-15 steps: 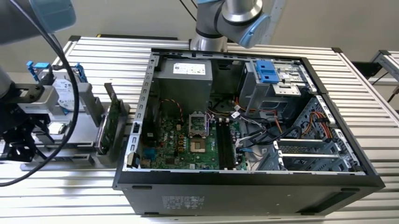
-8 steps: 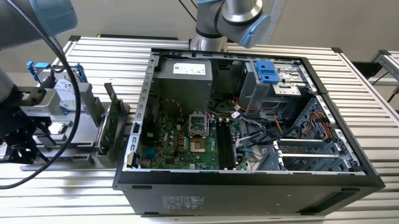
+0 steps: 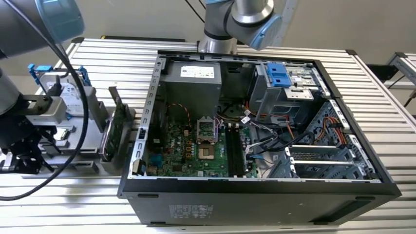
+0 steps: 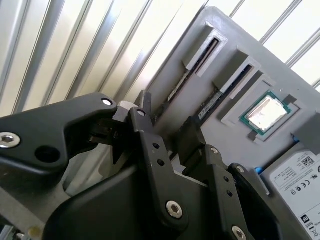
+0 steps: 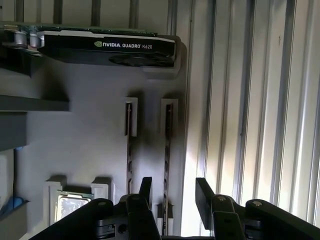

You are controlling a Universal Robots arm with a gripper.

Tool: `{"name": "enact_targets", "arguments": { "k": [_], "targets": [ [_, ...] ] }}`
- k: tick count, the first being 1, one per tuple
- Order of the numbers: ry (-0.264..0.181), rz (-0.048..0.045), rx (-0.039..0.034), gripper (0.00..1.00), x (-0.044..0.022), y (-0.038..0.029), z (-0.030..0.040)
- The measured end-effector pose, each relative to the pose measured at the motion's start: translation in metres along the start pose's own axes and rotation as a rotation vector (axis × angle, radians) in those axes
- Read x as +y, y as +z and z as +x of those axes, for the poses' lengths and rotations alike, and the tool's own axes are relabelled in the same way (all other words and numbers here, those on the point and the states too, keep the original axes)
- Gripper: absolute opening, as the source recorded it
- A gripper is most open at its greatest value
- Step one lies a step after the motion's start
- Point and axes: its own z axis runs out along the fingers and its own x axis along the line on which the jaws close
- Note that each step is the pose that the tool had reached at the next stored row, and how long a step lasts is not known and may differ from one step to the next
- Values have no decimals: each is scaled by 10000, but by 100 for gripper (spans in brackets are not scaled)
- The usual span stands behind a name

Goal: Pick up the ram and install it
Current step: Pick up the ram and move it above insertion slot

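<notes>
Little of the task is done: the ram (image 5: 167,145) is not yet picked up and nothing has gone into the computer case (image 3: 260,197), which lies open on the slatted table (image 3: 117,53). The ram stands on edge in a narrow slot of the grey parts tray (image 5: 90,150), the slot nearer the tray's rim. A second stick (image 5: 130,150) stands in the neighbouring slot just beside it. The gripper (image 5: 175,189) hangs over that corner of the tray with its jaws spread and nothing between them. In both wrist views the two black fingers (image 5: 145,187) stand to either side of the ram's line, so I judge the job to be at the lining-up stage before a grasp. Whether a finger touches the stick I cannot tell. Seen edge-on, the ram is a thin, long, dark strip with small notches along it, and its far end (image 4: 186,77) runs up the slot toward the tray's rim. Its faces are mostly hidden, but part of one shows, with a pale label on it. Elsewhere in the tray lie a shiny processor chip (image 4: 267,112), a hard drive (image 4: 295,172) and a graphics card (image 5: 105,47).
</notes>
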Motion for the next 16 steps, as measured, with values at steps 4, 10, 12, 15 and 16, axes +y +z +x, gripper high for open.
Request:
{"name": "enact_targets", "arguments": {
  "k": [4, 10, 12, 15, 16],
  "targets": [
    [1, 0, 0, 100, 12, 42, -2],
    [-2, 2, -41, 100, 14, 106, 16],
    [-1, 2, -53, 100, 14, 124, 36],
    [-1, 2, -62, 100, 16, 147, 76],
    [-1, 0, -62, 100, 16, 156, 84]
  ]
}}
